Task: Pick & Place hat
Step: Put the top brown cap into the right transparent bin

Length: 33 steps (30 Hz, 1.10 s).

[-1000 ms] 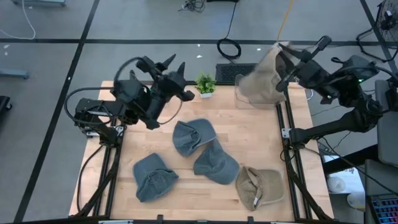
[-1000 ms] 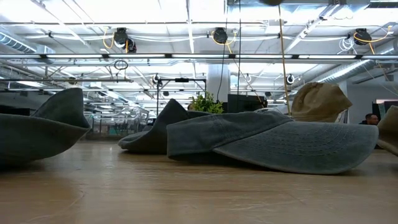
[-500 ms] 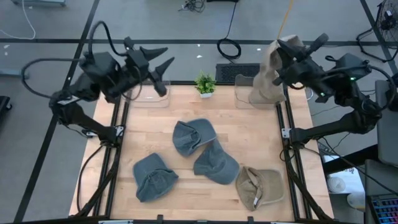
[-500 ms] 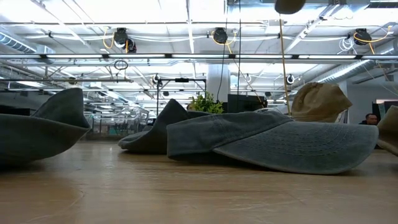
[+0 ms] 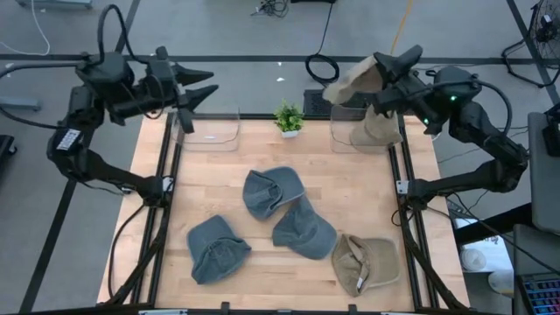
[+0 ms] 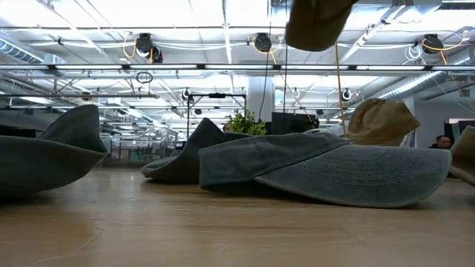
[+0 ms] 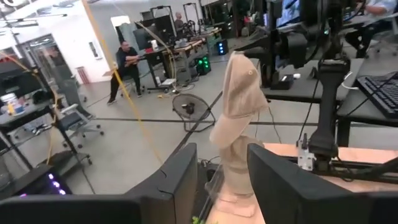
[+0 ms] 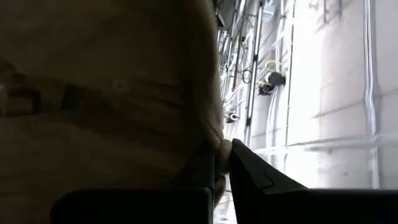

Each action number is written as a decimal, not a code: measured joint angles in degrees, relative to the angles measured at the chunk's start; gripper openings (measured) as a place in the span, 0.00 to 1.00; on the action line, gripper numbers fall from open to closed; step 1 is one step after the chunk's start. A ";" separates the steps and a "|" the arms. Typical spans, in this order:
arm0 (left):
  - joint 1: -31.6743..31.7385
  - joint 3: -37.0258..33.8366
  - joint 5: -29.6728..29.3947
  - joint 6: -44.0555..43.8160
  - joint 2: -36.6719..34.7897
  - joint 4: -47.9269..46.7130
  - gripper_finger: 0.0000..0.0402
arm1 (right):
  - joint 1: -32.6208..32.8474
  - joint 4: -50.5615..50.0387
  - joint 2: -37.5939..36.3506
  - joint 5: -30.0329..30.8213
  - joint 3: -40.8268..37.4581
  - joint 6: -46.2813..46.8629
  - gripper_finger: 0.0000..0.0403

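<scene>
Tan hat point(image 5: 350, 85) is pinched shut by right pincer point(image 5: 378, 87) at 1 o'clock; could slip. Left pincer point(image 5: 203, 83) is part-open, empty.

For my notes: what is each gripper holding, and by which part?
The right gripper pinches a tan fabric hat by its edge. The left gripper holds nothing.

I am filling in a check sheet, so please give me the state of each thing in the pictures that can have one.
Held tan hat: lifted in the air, gripped by the right gripper.
Tan hat in right bin: standing up.
Tan hat on table: lying, inside up.
Three gray hats: lying on table.
Left bin: empty.
Left gripper: fingers apart, holding nothing.
</scene>
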 joint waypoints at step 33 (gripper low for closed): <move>5.60 0.00 -1.66 -2.03 -2.04 -4.34 0.34 | -21.82 14.19 -7.11 -16.14 -25.61 -13.91 0.02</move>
